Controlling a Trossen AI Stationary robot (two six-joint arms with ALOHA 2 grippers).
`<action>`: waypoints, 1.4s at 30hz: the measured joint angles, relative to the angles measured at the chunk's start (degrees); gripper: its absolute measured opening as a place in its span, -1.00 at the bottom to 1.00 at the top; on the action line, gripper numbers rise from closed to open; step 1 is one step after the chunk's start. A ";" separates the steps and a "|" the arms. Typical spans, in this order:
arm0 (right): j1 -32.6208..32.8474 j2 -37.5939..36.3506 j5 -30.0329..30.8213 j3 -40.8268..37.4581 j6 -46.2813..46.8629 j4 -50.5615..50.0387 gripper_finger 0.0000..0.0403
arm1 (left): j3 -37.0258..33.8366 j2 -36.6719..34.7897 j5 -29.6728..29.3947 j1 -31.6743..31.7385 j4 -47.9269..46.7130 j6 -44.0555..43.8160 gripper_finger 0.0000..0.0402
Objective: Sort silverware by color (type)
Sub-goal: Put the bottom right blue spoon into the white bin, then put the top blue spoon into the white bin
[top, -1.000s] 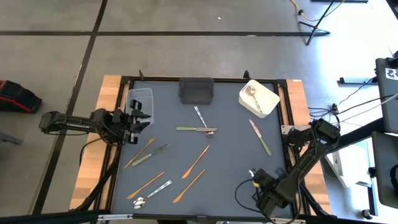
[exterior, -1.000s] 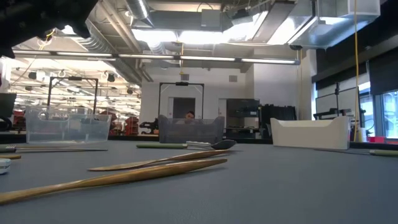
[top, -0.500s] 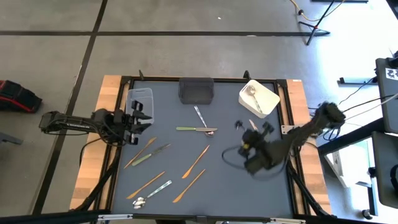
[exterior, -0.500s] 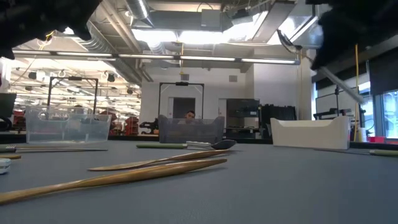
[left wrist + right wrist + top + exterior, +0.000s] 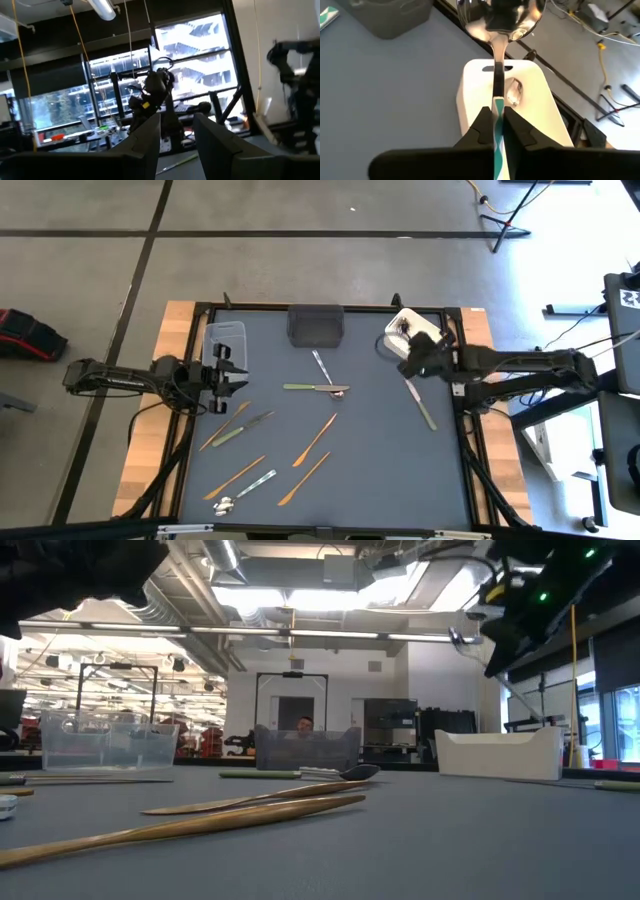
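My right gripper is shut on a shiny silver spoon with a green-and-white striped handle and hovers over the white tub at the far right. Another silver spoon lies inside that tub. My left gripper is open beside the clear tub at the left edge, touching nothing. Copper-gold pieces, silver-green pieces and a silver spoon lie flat on the grey mat. My right gripper pinches the spoon's striped handle between its two fingers. The spoon runs on past the fingertips, with its bowl out in front. It is lifted clear, above the white tub.
A dark grey tub stands at the far edge between the clear and white tubs. A silver piece and a green-handled one lie mid-table. Several copper pieces lie toward the near left. The mat's near right is bare.
My right arm has swung from the near right corner across the mat toward the far edge and now reaches over the white tub with the spoon. The silverware on the mat has stayed in place.
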 joint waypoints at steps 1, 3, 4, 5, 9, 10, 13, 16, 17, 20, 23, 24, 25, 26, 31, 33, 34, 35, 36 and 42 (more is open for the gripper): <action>-2.54 -0.55 -1.99 -0.58 -3.27 2.13 -0.99 | 0.00 0.00 0.00 0.00 -1.03 1.26 -0.44; -7.40 -0.86 -5.70 -1.11 -9.42 4.89 -0.99 | 0.00 0.00 0.00 -0.02 -3.17 3.36 -0.44; -9.68 -0.85 -7.12 -1.17 -12.08 6.19 -0.99 | 0.00 0.00 0.00 -0.01 -3.83 4.32 -0.44; -11.99 -0.71 -8.47 -1.18 -14.52 7.56 -0.99 | 0.00 0.00 0.00 0.02 -4.34 5.14 -0.44; -20.64 0.74 -16.36 -1.18 -20.42 11.91 -0.99 | 0.00 0.00 0.00 0.02 -6.29 6.90 -0.44; -22.48 1.22 -18.48 -1.18 -21.43 11.62 -0.99 | 0.00 -0.02 -0.16 0.02 -7.39 7.36 -0.44; -26.67 2.65 -22.47 -1.18 -23.67 8.06 -0.99 | 0.00 0.00 -5.06 0.02 -12.55 8.19 -0.44; -29.45 4.01 -23.66 -1.18 -24.33 5.37 -0.99 | -0.02 0.02 -11.88 0.02 -16.48 6.92 -0.44; -30.16 4.46 -23.76 -1.18 -24.29 4.67 -0.99 | -0.01 0.00 -13.67 0.02 -16.97 6.90 -0.44; -31.78 5.85 -25.91 -1.18 -23.84 2.20 -0.99 | 0.00 -0.03 -17.14 0.02 -17.05 6.35 -0.44; -32.07 7.26 -28.45 -1.18 -21.58 0.06 -0.98 | 0.00 -0.04 -18.19 0.02 -17.13 5.26 -0.44; -31.95 7.58 -28.79 -1.18 -21.26 -0.30 -0.98 | 0.00 -0.04 -18.23 0.02 -17.30 5.24 -0.44; -31.97 7.78 -29.18 -1.18 -21.23 -0.45 -0.96 | -0.01 -0.04 -18.18 0.02 -17.48 5.24 -0.44; -31.97 7.84 -29.63 -1.18 -21.15 -0.73 -0.94 | -0.01 -0.04 -18.08 0.02 -17.54 5.22 -0.44; -31.94 7.86 -31.20 -1.18 -16.33 -1.41 -0.80 | 0.00 -0.04 -17.19 0.02 -17.43 5.17 -0.44; -31.94 7.86 -31.52 -1.18 -14.83 -1.44 -0.73 | 0.00 -0.04 -15.69 0.02 -17.41 5.30 -0.44; -31.94 7.86 -31.48 -1.18 -14.46 -1.42 -0.70 | 0.00 -0.04 -14.86 0.00 -17.14 5.50 -0.44; -31.94 7.86 -31.18 -1.18 -13.85 -1.40 -0.66 | 0.00 -0.04 -14.25 0.02 -16.97 5.48 -0.44; -31.94 7.86 -30.70 -1.18 -13.47 -1.37 -0.61 | 0.00 -0.06 -13.75 0.01 -16.92 5.39 -0.44; -31.92 7.48 -31.13 2.26 -13.54 -3.17 -0.35 | -0.02 -0.04 -13.89 0.01 -16.09 5.37 -0.44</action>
